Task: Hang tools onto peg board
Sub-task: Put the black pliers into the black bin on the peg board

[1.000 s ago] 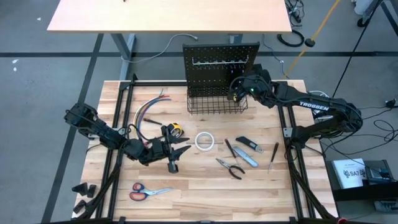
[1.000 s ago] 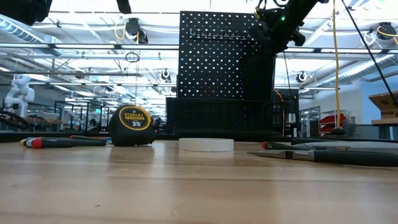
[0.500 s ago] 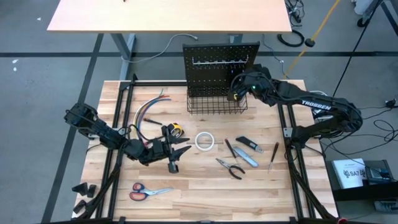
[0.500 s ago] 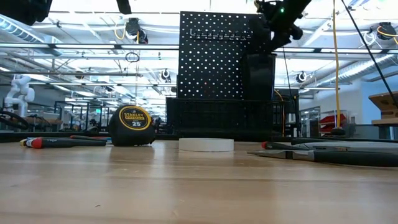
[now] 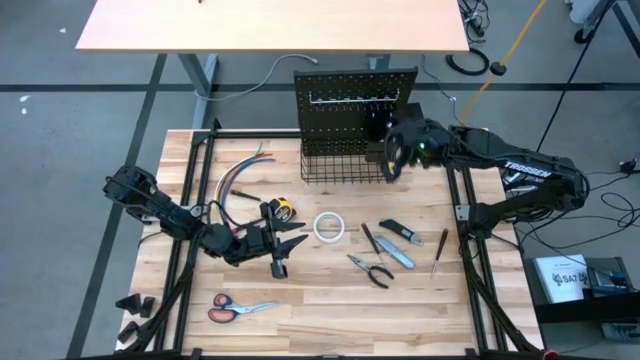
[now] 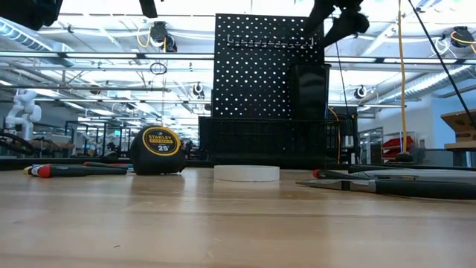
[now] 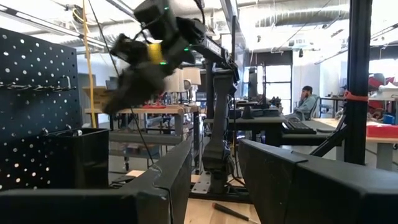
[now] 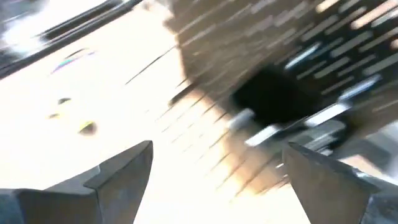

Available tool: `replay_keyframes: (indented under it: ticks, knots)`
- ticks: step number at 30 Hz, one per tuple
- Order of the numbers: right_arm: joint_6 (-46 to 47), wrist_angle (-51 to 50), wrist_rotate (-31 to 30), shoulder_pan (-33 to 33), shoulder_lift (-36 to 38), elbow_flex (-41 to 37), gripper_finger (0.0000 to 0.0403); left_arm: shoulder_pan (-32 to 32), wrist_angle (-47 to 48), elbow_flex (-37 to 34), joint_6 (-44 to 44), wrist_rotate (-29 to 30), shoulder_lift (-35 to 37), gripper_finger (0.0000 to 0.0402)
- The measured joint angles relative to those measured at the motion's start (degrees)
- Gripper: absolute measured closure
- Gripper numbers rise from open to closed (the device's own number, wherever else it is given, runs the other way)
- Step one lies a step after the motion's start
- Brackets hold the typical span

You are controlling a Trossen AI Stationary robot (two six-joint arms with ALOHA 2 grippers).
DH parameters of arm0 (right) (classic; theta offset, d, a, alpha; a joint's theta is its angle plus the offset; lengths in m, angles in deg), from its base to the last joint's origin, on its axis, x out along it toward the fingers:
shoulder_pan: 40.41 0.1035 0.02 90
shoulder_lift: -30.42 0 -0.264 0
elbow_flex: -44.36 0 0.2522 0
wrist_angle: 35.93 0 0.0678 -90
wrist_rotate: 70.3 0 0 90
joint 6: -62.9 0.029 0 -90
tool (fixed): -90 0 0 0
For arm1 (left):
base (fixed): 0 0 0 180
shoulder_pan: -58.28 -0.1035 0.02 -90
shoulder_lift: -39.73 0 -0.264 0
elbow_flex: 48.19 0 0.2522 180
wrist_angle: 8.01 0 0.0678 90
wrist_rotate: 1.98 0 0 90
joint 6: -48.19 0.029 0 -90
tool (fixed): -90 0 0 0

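Observation:
The black peg board [image 5: 355,92] stands upright at the table's far edge, with a silver hook rail [image 5: 350,99], a wire basket [image 5: 347,166] and a small black cup [image 6: 309,89]. My right gripper [image 5: 393,156] hovers open at the basket's right end, above the cup, with nothing between its fingers [image 8: 118,177]. My left gripper [image 5: 290,242] stands part open high over the table's left-middle, just near of the yellow tape measure [image 5: 284,208], its fingers [image 7: 165,183] empty. Pliers [image 5: 372,268], a blue knife [image 5: 400,257], a screwdriver [image 5: 438,250] and orange scissors [image 5: 238,308] lie flat on the table.
A white tape roll [image 5: 330,227] lies mid-table, and a bundle of coloured wires [image 5: 240,175] left of the basket. A red-and-black screwdriver [image 6: 67,170] lies left of the tape measure in the low view. Bare wood shows along the table's near edge.
My right gripper has risen from the black cup and drawn back from the peg board toward the table's right and near side, tipping its fingers downward, and its fingers have opened wide. The tools on the table have stayed in place.

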Motion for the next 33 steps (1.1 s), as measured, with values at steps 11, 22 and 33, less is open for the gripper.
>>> replay_keyframes:
  ticks: [11,22,33]
  knots:
    - [29.2,-17.2,3.6,23.6,-0.3,-2.2,0.0054,0.0,3.2,0.0,0.0,0.5,0.0,0.0262]
    - [54.6,-7.0,2.0,45.1,-0.4,-26.4,0.0054,-0.2,13.2,0.0,-3.1,1.5,0.0,0.0262]
    - [45.4,22.3,-4.5,49.0,-8.0,-39.9,0.0077,-1.2,16.7,0.0,-4.8,-9.3,-0.6,0.0262]
